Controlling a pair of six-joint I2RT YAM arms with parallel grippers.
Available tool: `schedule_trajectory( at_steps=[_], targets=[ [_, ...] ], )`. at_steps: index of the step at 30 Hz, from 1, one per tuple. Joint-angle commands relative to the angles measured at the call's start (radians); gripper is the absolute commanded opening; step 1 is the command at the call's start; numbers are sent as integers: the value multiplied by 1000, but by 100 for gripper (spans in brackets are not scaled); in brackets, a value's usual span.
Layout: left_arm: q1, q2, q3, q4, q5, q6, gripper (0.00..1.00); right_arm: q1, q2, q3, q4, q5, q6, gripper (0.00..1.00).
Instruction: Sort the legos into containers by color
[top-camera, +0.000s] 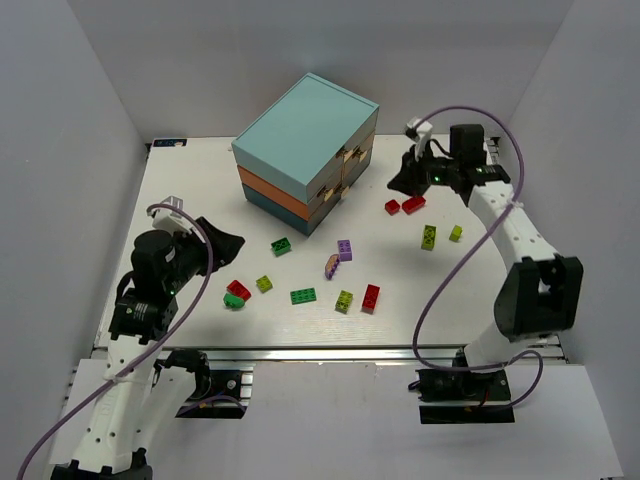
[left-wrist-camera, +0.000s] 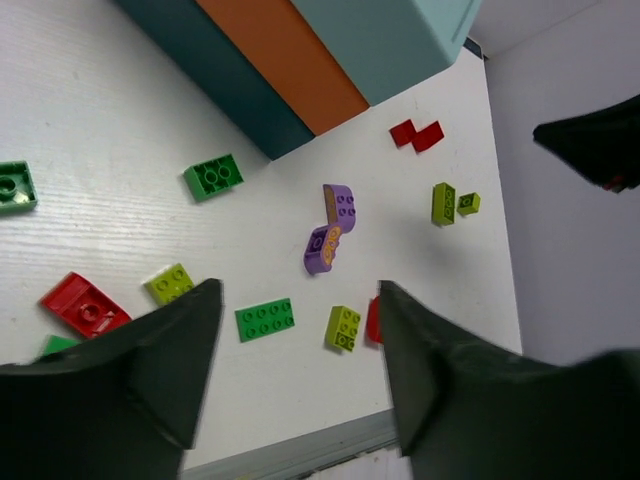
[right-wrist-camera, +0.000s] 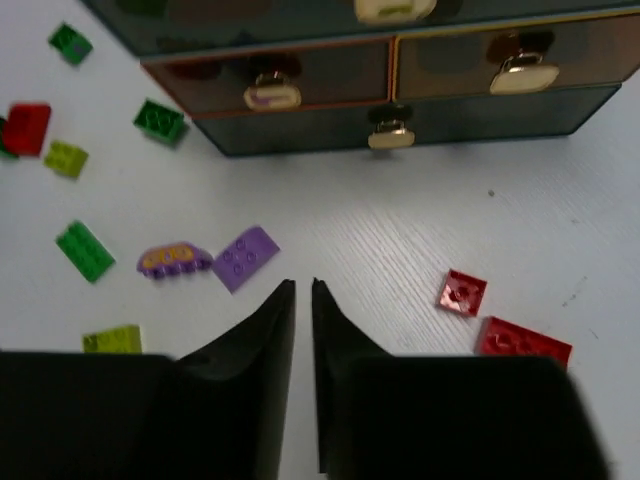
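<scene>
Left end effector (left-wrist-camera: 297, 290) open, empty, above scattered legos (left-wrist-camera: 265, 320). Right end effector (right-wrist-camera: 303, 285) nearly closed, empty, facing containers (right-wrist-camera: 300, 130).

White-shelled left arm (top-camera: 95, 430) and right arm (top-camera: 512, 228), black joints (top-camera: 150, 262), looping purple cables (top-camera: 470, 108), black wedge-shaped fingers (left-wrist-camera: 160, 370), green light (top-camera: 437, 180) on the right wrist

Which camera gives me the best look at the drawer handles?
Right wrist: the drawer handles face it, large and head-on. Top external shows them tiny and oblique. Left wrist shows only a handle-less side of the chest.
</scene>
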Motion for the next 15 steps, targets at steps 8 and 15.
schedule_trajectory(
  at_steps=[8,15],
  targets=[
    [-2,97,17,-9,27,4,77,64,379,429,149,-110,533,80],
    [-2,100,15,1,7,-25,81,78,528,500,274,-144,792,88]
  ],
)
